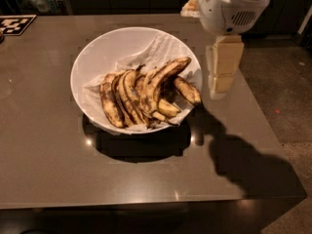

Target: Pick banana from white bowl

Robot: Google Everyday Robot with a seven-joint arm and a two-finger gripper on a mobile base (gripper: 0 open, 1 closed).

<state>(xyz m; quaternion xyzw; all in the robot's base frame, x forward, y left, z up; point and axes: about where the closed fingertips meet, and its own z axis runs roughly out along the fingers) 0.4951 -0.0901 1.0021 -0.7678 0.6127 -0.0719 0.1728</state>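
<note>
A wide white bowl point(97, 52) with crumpled white paper lining stands on the brown table. In it lie several overripe bananas. The longest, strongly arched banana point(158, 80) lies across the top, its tip pointing up to the right. A short dark stubby banana point(187, 90) lies at the right rim. My gripper point(220, 87) hangs from the white arm just right of the bowl's rim, above the table, clear of the bananas and holding nothing.
The brown table point(48, 165) ends at the front and at the right, where the floor point(282, 96) shows. A black-and-white marker tag point(14, 24) lies at the far left corner. The arm's shadow falls on the table's front right.
</note>
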